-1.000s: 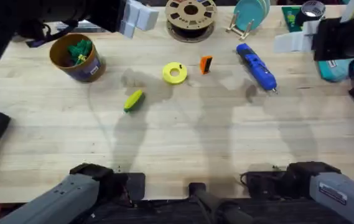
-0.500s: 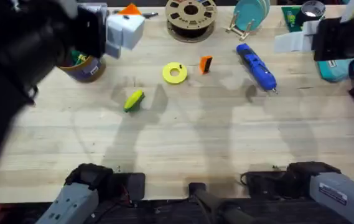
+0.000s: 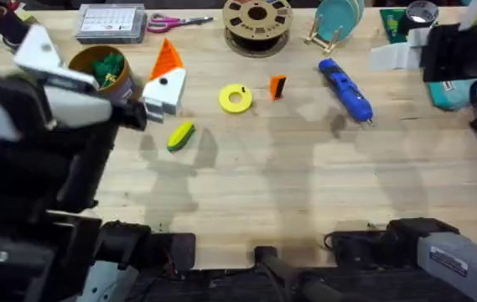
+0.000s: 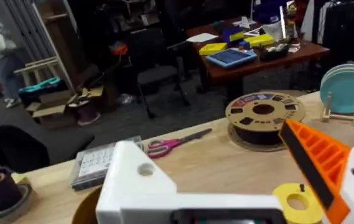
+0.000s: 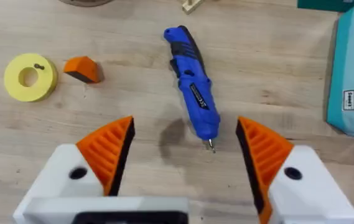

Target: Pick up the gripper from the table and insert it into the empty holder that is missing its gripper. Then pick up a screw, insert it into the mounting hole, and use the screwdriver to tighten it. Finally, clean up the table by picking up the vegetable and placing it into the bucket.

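Note:
The loose orange gripper point(image 3: 277, 86) point(image 5: 82, 68) lies mid-table beside a yellow disc point(image 3: 235, 98) that carries a small screw point(image 5: 38, 66). My left gripper point(image 3: 102, 57) point(image 4: 226, 168) hovers open over the bucket point(image 3: 104, 75). It has one orange finger point(image 3: 168, 59) and a bare white holder point(image 4: 133, 180) point(image 3: 41, 50). The blue screwdriver point(image 3: 345, 90) point(image 5: 194, 87) lies right of centre, below my open right gripper point(image 5: 186, 155) point(image 3: 393, 54). The yellow-green vegetable point(image 3: 180, 135) rests in front of the bucket.
A filament spool point(image 3: 257, 21), plate rack point(image 3: 337, 21), calendar point(image 3: 111, 18) and scissors point(image 3: 175, 20) line the far edge. Teal items point(image 3: 460, 92) sit at the right. Green leafy pieces fill the bucket. Bare wood stretches across the table's near half.
My left arm has swung down from the far left corner, bringing its gripper beside the bucket, near the vegetable. The right arm and the table's objects have not moved.

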